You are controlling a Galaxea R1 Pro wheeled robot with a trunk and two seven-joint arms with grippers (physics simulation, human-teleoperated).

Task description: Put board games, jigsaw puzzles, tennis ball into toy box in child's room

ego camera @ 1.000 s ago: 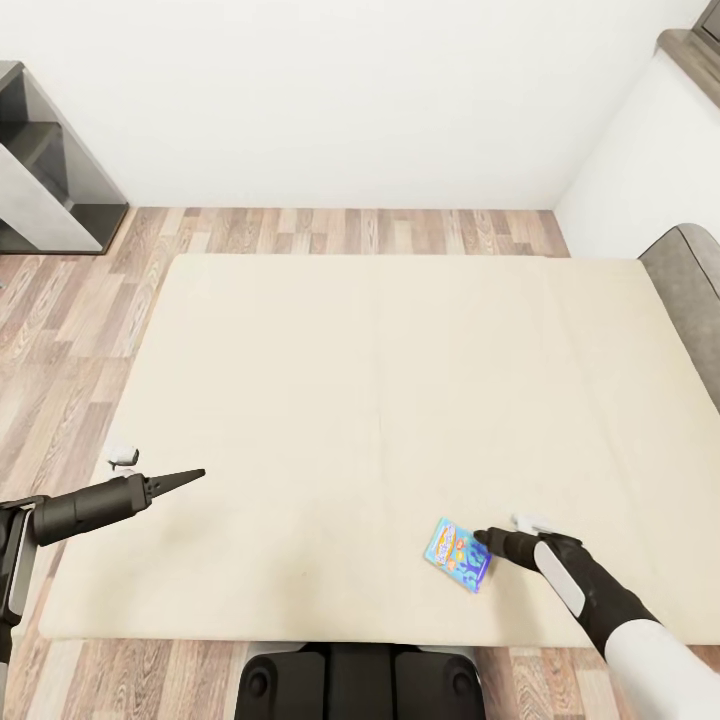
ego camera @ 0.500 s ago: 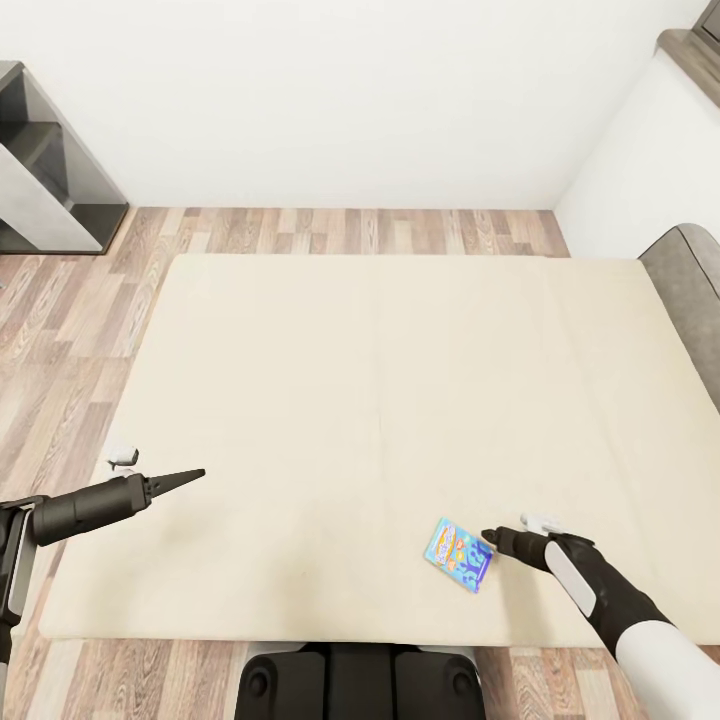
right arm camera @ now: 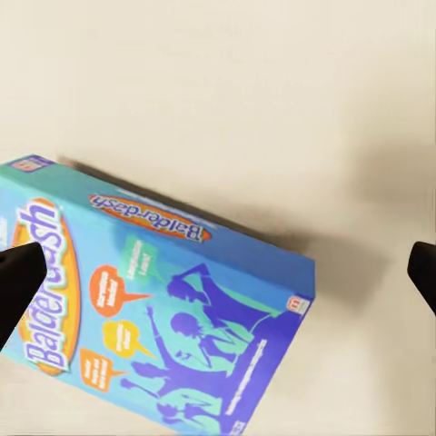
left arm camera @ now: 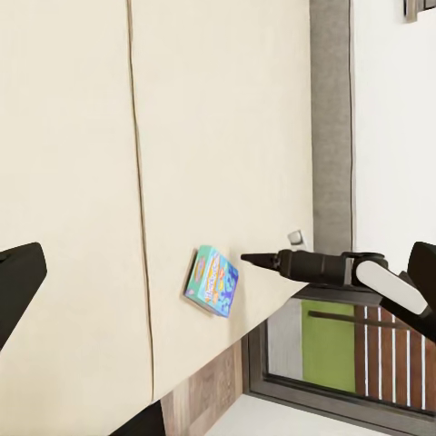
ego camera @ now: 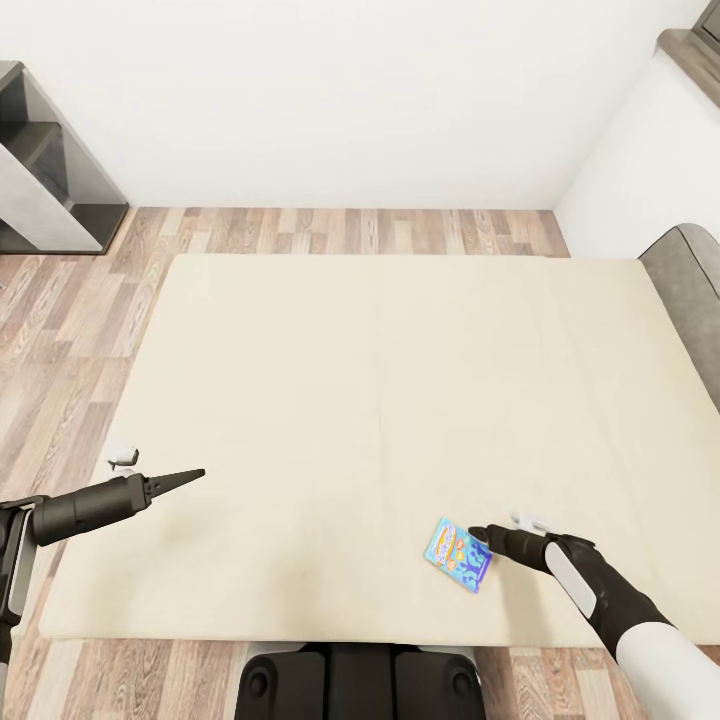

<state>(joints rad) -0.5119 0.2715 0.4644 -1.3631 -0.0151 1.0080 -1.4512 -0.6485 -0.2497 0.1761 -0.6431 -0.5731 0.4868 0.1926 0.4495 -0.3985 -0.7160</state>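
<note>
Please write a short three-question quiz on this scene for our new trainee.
1. True or false: the blue game box lies on the bed.
2. Which end effector is next to the box?
A. left
B. right
C. neither
3. Fill in: in the right wrist view, the title printed on the box reads ______.

Key:
1. True. It rests flat on the cream cover near the bed's front edge.
2. B. The right end effector is at the box's edge, fingers spread, not yet gripping; the left end effector hangs far off.
3. Balderdash.
</note>
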